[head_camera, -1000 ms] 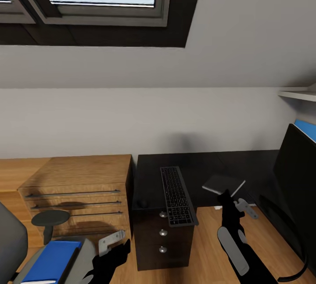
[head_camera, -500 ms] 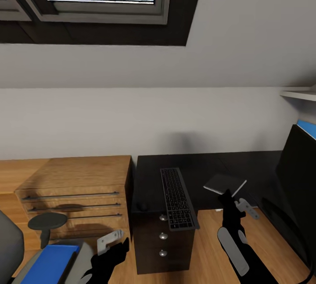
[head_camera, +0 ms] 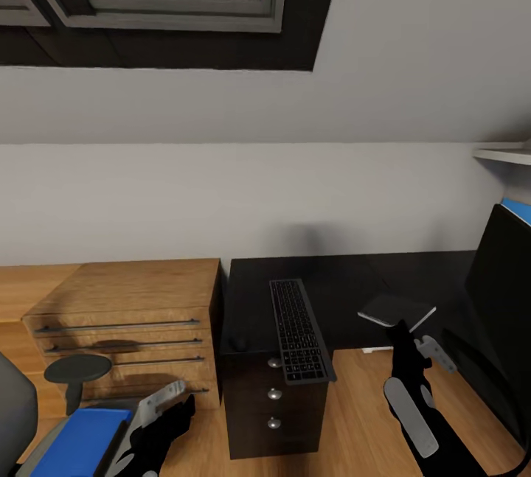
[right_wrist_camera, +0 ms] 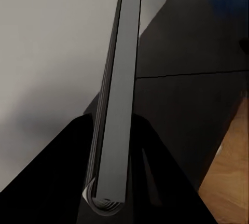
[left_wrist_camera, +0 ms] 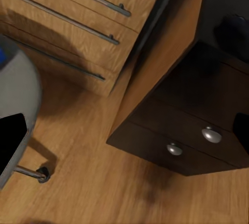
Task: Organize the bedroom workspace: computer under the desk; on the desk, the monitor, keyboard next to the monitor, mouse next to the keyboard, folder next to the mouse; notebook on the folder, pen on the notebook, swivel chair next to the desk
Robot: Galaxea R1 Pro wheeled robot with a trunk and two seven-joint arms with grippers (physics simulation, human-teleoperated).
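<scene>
— Two arms up; which is nearer the folder (head_camera: pixel 74 441)?
— Left gripper (head_camera: pixel 164 396), jaws apart, just beside it on the swivel chair (head_camera: pixel 15 403) seat. Right gripper (head_camera: pixel 414 335) clamps a notebook (head_camera: pixel 395 310) over the desk (head_camera: pixel 346 285) front edge.

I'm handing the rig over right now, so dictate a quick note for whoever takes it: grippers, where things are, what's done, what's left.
Right gripper: shut on the notebook, held over the desk.
Left gripper: open and empty, beside the chair.
Done: monitor and keyboard are on the desk; the keyboard overhangs the front edge. The small dark shape to its left is likely the mouse.
Left: the folder lies on the chair seat. Move it to the desk by the mouse, put the notebook on it, then the pen, then move the chair next to the desk.
</scene>
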